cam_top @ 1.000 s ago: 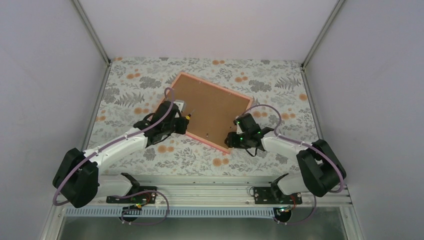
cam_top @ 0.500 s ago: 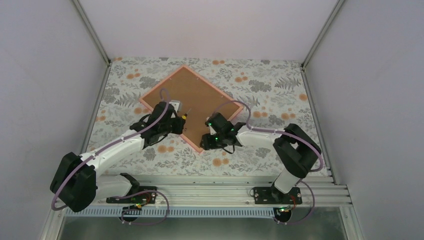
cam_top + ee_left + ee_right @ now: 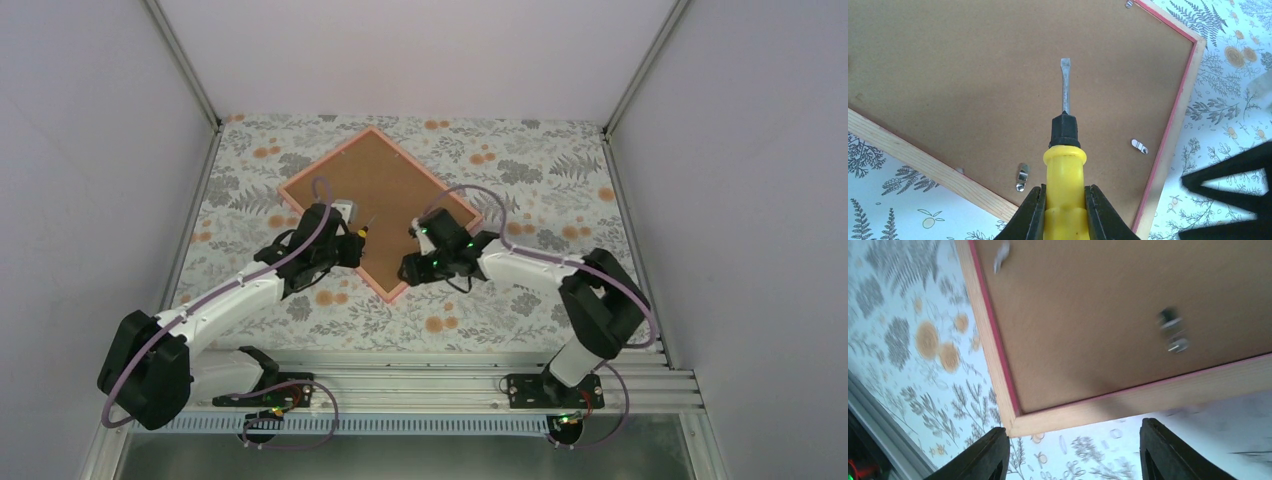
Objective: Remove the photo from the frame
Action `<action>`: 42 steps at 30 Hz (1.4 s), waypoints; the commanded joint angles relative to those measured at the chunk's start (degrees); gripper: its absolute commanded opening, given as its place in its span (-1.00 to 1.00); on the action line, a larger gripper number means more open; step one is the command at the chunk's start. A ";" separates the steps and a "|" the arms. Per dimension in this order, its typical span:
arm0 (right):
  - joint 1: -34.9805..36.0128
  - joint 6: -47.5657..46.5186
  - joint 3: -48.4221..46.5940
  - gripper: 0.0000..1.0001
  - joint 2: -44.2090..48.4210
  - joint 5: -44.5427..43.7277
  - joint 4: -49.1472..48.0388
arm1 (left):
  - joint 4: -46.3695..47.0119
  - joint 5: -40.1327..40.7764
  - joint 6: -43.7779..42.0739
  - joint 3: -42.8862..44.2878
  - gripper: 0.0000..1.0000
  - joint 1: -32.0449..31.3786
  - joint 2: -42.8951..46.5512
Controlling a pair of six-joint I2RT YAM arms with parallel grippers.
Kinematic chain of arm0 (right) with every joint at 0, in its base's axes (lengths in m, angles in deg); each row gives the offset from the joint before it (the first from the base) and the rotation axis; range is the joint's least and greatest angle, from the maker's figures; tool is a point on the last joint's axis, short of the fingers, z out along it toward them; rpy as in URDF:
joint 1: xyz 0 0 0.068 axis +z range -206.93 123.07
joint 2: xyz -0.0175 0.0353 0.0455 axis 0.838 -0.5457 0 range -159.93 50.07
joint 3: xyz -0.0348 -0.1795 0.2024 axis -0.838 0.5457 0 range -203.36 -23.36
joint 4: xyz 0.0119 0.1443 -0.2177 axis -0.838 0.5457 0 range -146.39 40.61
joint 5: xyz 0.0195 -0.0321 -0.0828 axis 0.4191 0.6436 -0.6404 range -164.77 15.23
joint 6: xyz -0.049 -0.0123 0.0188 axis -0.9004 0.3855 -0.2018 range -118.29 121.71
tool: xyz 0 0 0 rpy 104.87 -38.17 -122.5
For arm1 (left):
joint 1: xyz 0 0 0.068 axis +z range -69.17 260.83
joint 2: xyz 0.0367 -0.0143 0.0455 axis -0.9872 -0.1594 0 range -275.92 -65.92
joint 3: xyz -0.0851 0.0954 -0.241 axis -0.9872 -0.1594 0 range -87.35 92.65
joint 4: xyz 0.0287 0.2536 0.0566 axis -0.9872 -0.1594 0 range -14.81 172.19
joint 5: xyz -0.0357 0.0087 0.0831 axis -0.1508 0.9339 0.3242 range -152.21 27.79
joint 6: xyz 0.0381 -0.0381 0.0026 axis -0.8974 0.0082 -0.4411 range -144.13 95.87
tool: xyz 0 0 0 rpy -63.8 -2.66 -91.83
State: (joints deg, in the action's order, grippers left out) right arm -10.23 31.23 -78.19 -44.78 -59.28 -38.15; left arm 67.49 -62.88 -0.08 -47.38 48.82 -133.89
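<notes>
Pink-edged frame (image 3: 380,205) lying back-up (brown board (image 3: 973,75) showing) mid-picture on floral bench (image 3: 560,170), left tool (image 3: 1064,205) clamped on yellow screwdriver (image 3: 1064,165) over the board, right tool (image 3: 1075,445) spread wide, empty, at frame's lower corner

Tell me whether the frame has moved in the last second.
Yes. The frame has turned clockwise in the top view and shifted left, its left corner now nearer the tablecloth's left edge.

blurred clips (image 3: 1173,334) on frame (image 3: 1128,399) back
</notes>
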 commanded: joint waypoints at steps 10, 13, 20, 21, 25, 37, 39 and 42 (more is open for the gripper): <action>-23.63 -16.29 -7.66 0.17 0.61 2.45 0.69 | 2.11 -2.19 -0.41 -0.03 -0.95 0.57 -1.06; -28.08 -17.45 -11.56 0.17 -4.41 3.22 -0.47 | 2.45 -2.46 -0.46 0.11 -0.95 0.63 -1.50; -32.46 -19.38 -20.20 0.15 -16.09 5.80 -0.89 | 2.42 -2.32 -0.77 0.62 -0.95 0.72 -3.15; -32.54 -19.55 -20.93 0.15 -17.17 6.28 -1.03 | 2.36 -2.32 -0.76 0.71 -0.95 0.72 -3.27; -32.70 -19.91 -22.16 0.15 -20.65 7.75 -1.39 | 2.48 -2.29 -0.95 0.88 -0.95 0.72 -4.00; -31.39 -20.69 -15.52 0.11 -18.47 12.79 -1.18 | 4.47 -4.97 -0.63 0.60 -0.95 0.72 -5.78; -30.76 -20.62 -13.50 0.10 -17.05 13.24 -1.34 | 4.71 -5.82 -0.51 0.55 -0.95 0.68 -5.96; -29.67 -19.92 -10.16 0.07 -15.16 13.99 -2.15 | 4.86 -7.39 -0.41 0.55 -0.95 0.64 -6.15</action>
State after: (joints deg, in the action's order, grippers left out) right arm -41.95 11.32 -92.46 -62.79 -48.81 -41.21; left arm 70.40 -67.45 -0.56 -47.40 49.21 -139.81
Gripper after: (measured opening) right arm 0.544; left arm 0.160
